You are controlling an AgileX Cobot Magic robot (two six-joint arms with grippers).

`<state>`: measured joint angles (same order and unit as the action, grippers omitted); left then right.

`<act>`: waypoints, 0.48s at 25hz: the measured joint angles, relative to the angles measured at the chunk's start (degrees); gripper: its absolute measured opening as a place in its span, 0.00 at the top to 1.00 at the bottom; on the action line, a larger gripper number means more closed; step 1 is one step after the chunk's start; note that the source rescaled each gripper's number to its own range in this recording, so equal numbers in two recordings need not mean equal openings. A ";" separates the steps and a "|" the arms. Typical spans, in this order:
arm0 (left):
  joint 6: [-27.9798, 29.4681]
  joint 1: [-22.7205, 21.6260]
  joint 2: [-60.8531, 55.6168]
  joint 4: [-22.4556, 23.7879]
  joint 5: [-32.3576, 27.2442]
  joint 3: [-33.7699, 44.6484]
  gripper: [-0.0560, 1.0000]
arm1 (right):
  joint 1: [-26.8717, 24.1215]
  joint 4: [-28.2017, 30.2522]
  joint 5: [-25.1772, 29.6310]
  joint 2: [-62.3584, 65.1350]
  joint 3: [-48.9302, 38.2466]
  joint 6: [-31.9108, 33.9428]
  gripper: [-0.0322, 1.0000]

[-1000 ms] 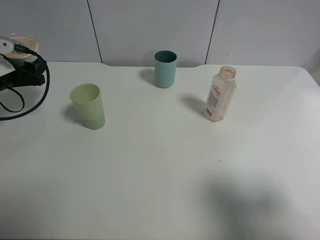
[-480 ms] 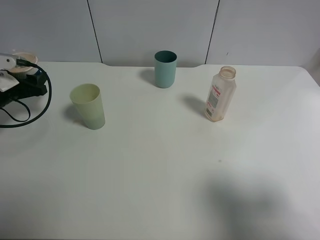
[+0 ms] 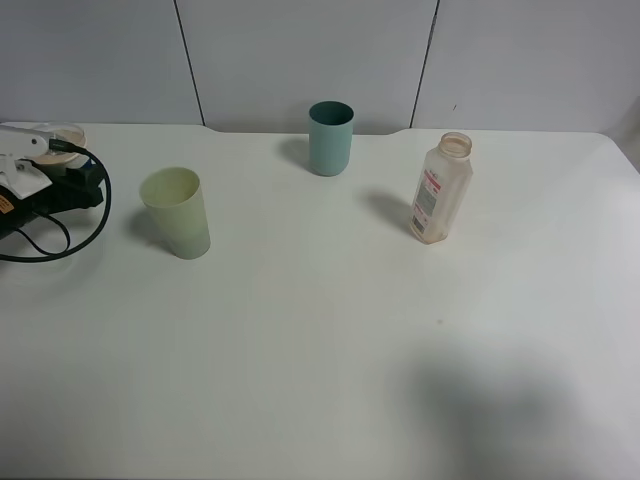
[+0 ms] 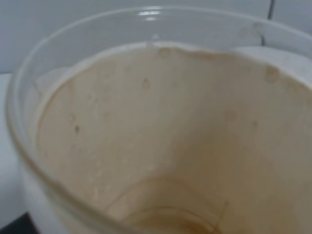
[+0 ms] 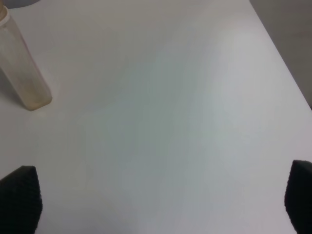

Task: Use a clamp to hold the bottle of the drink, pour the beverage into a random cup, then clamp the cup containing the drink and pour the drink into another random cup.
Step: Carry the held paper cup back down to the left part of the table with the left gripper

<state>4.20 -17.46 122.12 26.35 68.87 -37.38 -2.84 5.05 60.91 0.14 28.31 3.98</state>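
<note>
While the left pincer [image 3: 62, 150] stays closed around the short clear-rimmed cup [image 4: 161, 131] at the far left edge of the desk [image 3: 330, 340], that cup fills the left wrist view almost entirely: a transparent rim, brown-stained inner walls and a thin ring of brown beverage [image 4: 170, 222] at the bottom. From the high camera only the cup's pale rim shows, tucked against the black-and-white arm and its looped black cable [image 3: 45, 235].

Just beside that arm, toward the middle of the desk, stands the pale yellow-green tumbler [image 3: 176, 212], upright and apart from the cup. A teal tumbler [image 3: 330, 138] stands upright near the back edge.

On the right half, the translucent bottle [image 3: 440, 188] stands upright and capless, well apart from both pincers. Its label is white and red; the print is too small to read.

The right pincer [image 5: 161, 204] hangs over bare desk with its jaws spread wide and nothing between them. Only the two black fingertips [image 5: 19, 200] show at the edges of the right wrist view, with the bottle off to one side.
</note>
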 joint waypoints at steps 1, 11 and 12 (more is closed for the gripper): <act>0.00 0.00 0.48 0.28 0.00 -0.55 0.92 | 0.00 0.00 0.00 0.00 0.00 0.00 0.00; 0.00 0.00 3.14 0.42 0.02 -4.01 0.92 | 0.00 0.00 0.00 0.00 0.00 0.00 0.00; 0.00 0.00 3.36 0.42 0.02 -4.51 0.92 | 0.00 0.00 0.00 0.00 0.00 0.00 0.00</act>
<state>4.20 -17.46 125.48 26.77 68.89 -41.89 -2.84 5.05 60.91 0.14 28.31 3.98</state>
